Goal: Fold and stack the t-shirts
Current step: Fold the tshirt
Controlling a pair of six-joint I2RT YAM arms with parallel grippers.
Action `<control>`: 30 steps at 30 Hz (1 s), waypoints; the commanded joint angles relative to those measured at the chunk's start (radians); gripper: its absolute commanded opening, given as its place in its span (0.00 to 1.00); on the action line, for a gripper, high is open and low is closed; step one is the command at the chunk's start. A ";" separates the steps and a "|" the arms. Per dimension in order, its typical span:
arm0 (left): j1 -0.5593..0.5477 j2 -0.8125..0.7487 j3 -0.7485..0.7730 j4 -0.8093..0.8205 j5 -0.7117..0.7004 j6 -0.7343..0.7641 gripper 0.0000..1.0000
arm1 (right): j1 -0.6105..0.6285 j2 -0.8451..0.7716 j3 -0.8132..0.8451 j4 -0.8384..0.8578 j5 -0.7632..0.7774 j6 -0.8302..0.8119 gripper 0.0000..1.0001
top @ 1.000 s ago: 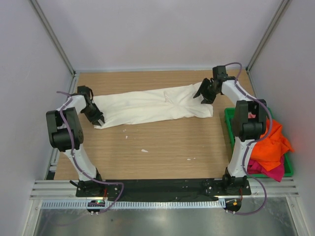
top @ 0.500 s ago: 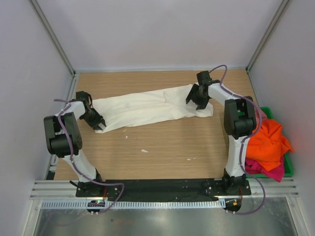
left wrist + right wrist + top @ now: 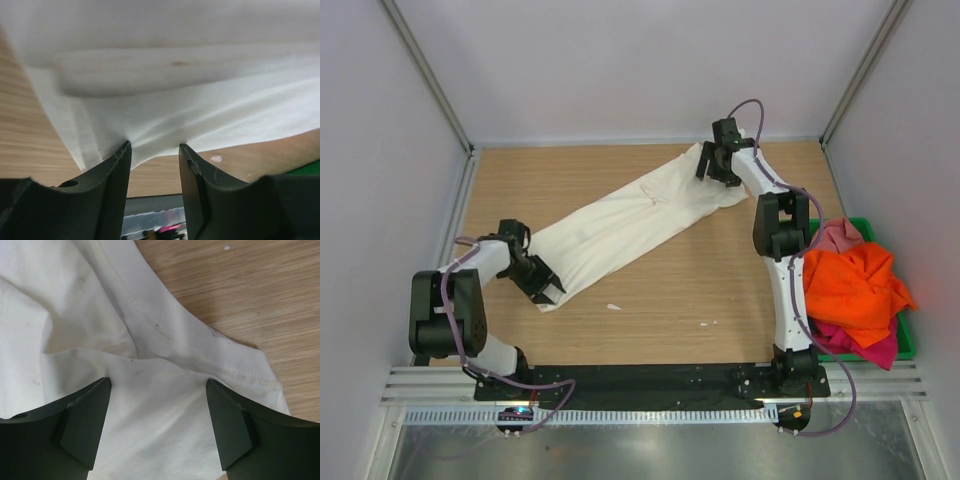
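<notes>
Top view first: the cream-white t-shirt (image 3: pixel 630 215) is stretched out in a long diagonal strip on the wooden tabletop (image 3: pixel 670 290), running from the near left up to the far right. The left hand (image 3: pixel 545 288) sits low at the near-left end of it, and the right hand (image 3: pixel 712 165) is up at the far-right end, right over the cloth. Over at the right edge there's a green bin (image 3: pixel 907 348) with the other shirts heaped in it: the orange t-shirt (image 3: pixel 855 285) on top, a dusty pink t-shirt (image 3: pixel 835 237) peeking out behind it, and a magenta t-shirt (image 3: pixel 865 345) hanging out at the near side. Left wrist view: the left hand (image 3: pixel 155 150) has its two dark fingers (image 3: pixel 112 190) parted, with bare wood (image 3: pixel 20 125) showing in the gap between them. The edge of the white shirt (image 3: pixel 175 75) lies right at the tips with creases fanning out from there, but nothing's clamped, so I'd call it let go. Right wrist view: the right hand (image 3: pixel 159 384) is spread wide and released, both fingers (image 3: pixel 82 425) apart above the shirt (image 3: pixel 75 300). You can see a stitched seam curving across the fabric, a few small marks on it, and the tabletop (image 3: pixel 240 290) showing at the upper right.
</notes>
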 commanded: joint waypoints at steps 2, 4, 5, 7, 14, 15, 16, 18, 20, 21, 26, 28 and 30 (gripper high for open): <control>-0.207 -0.075 -0.069 -0.038 0.046 -0.115 0.47 | 0.004 -0.002 0.145 -0.091 0.054 -0.064 0.84; -0.297 -0.115 -0.061 -0.036 0.063 -0.124 0.51 | 0.018 -0.030 0.215 -0.123 0.052 -0.061 0.86; -0.327 -0.158 -0.054 -0.033 0.076 -0.119 0.54 | 0.026 -0.042 0.228 -0.149 0.072 -0.056 0.90; -0.405 -0.209 -0.011 -0.051 0.090 -0.100 0.55 | 0.042 -0.079 0.228 -0.182 0.091 0.000 0.94; -0.467 -0.341 0.182 -0.122 -0.033 0.080 0.77 | 0.110 -0.252 0.013 -0.223 0.063 0.111 0.97; -0.467 -0.291 0.208 -0.130 -0.067 0.124 0.78 | 0.119 -0.262 -0.014 -0.211 0.065 0.116 0.99; -0.465 -0.258 0.263 -0.151 -0.138 0.156 0.79 | 0.131 -0.266 -0.048 -0.203 0.066 0.119 1.00; -0.462 -0.141 0.311 -0.148 -0.177 0.255 0.79 | 0.156 -0.249 -0.048 -0.199 0.068 0.142 1.00; -0.460 -0.060 0.368 -0.137 -0.215 0.319 0.79 | 0.167 -0.228 -0.019 -0.197 0.074 0.162 1.00; -0.460 -0.025 0.382 -0.137 -0.220 0.330 0.79 | 0.184 -0.201 -0.006 -0.199 0.077 0.177 1.00; -0.462 0.119 0.388 -0.116 -0.205 0.359 0.77 | 0.220 -0.096 0.097 -0.192 0.088 0.215 1.00; -0.465 0.127 0.341 -0.113 -0.197 0.350 0.75 | 0.233 -0.053 0.117 -0.192 0.094 0.223 1.00; -0.467 0.118 0.274 -0.093 -0.179 0.315 0.75 | 0.243 -0.033 0.116 -0.188 0.101 0.232 1.00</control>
